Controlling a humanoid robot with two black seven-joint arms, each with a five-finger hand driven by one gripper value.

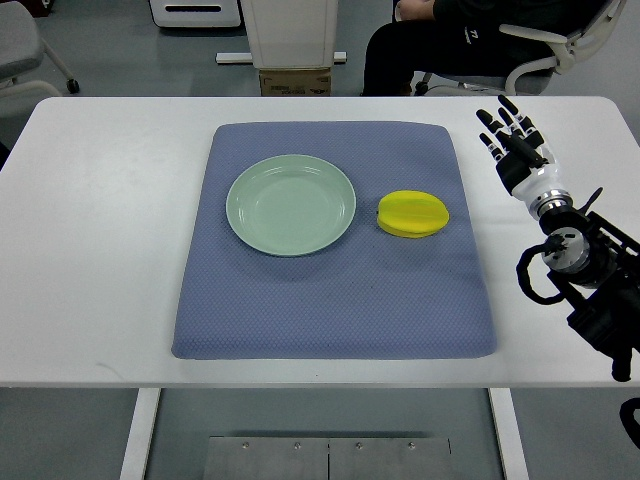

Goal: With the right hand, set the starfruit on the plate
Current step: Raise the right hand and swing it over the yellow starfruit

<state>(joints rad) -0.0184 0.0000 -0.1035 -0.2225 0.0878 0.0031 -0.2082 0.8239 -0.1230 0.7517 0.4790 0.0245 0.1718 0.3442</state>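
— Nearest the camera, the near edge of the white table [90, 330] is seen, and on it a blue-grey mat [335, 300] is spread flat.

— And the right hand [512, 140]?

— It is brought in from the right edge on a black and white arm, and it is held over the bare table top to the right of the mat. Its fingers [500, 122] are stretched out and slightly spread, pointing away from the robot. Nothing is gripped.

— Where is the starfruit [412, 214] placed?

— On the mat, lying on its side, just right of the plate [291, 204]. A narrow strip of mat is left between the 2. The fruit is yellow and is untouched; the hand is kept well apart from it.

— The plate itself?

— Pale green, round, set on the mat's far half, left of centre. Nothing is carried on it.

— Anything beyond the table?

— A seated person [440, 45] in dark clothing is glimpsed at the far side, in a white chair [560, 50].
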